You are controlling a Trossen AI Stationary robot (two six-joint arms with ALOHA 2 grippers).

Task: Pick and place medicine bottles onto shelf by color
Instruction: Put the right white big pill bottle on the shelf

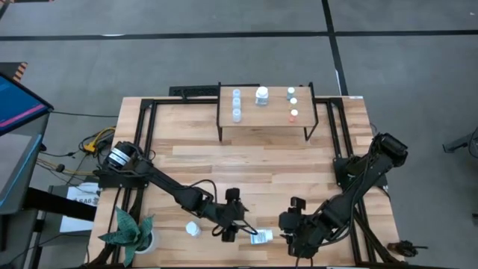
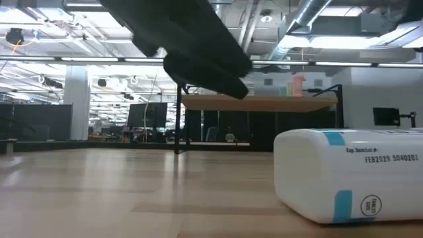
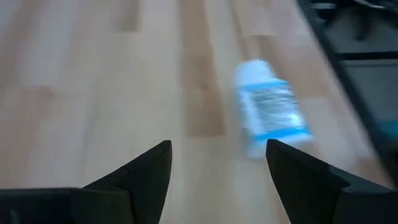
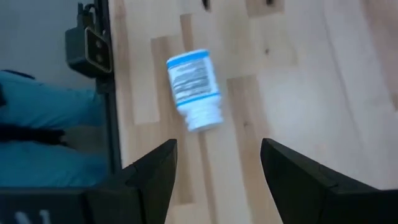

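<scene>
A: Near the front edge, white bottle (image 1: pixel 261 237) lies on its side btwn left gripper (image 1: pixel 228 233) and right gripper (image 1: pixel 293 240), both partly open, empty.

B: Pick step imo. Next: straddle it, close, carry to shelf (image 1: pixel 265 119).

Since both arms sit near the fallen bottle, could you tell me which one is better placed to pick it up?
Probably the left. Its open claw is just beside the lying bottle, which shows close ahead of its right finger in its wrist view. The right claw, also open, sits a little farther off on the other side.
</scene>
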